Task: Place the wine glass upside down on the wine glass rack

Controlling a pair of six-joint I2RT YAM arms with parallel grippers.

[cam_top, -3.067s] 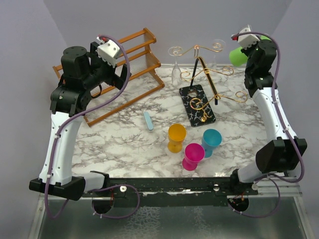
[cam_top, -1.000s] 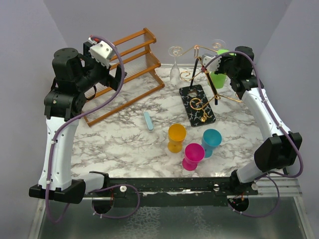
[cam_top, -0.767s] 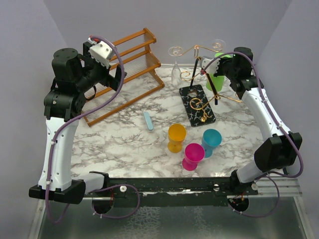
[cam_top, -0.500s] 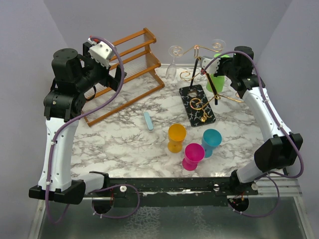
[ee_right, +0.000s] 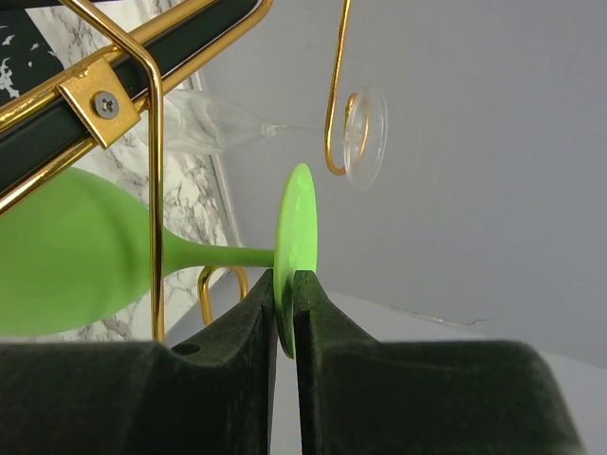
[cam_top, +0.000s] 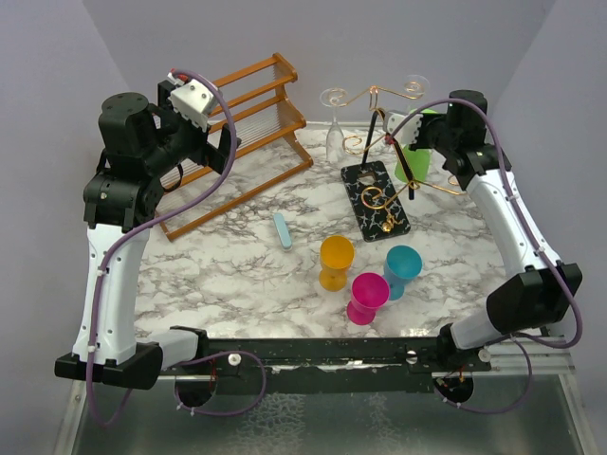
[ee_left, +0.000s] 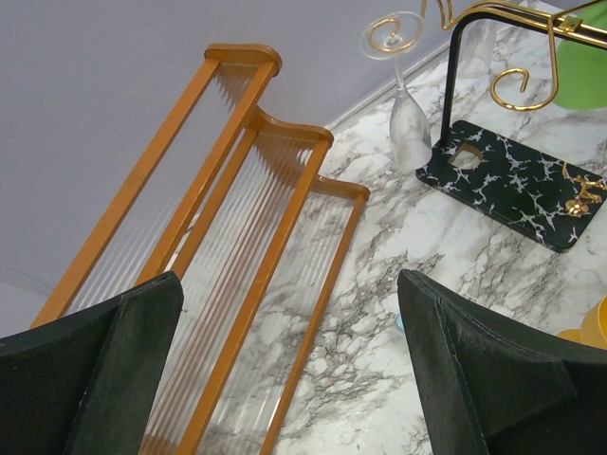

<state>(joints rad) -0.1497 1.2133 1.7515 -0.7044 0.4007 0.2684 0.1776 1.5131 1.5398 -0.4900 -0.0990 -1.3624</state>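
My right gripper is shut on the flat foot of a green wine glass, bowl hanging down, at the right side of the wine glass rack. In the right wrist view my gripper pinches the green foot. A gold wire arm crosses in front of where the stem meets the bowl. A clear wine glass hangs upside down on the rack's left arm. A second clear foot sits on a back arm. My left gripper is open and empty above the wooden shelf rack.
A brown wooden slatted rack stands at the back left. Yellow, pink and teal cups stand at the front centre. A small light-blue piece lies mid-table. The left wrist view shows the wooden rack below.
My right arm brought the green glass down from high at the back right into the rack's gold arms. The hanging clear glass swung slightly. My left arm shifted a little, then held still.
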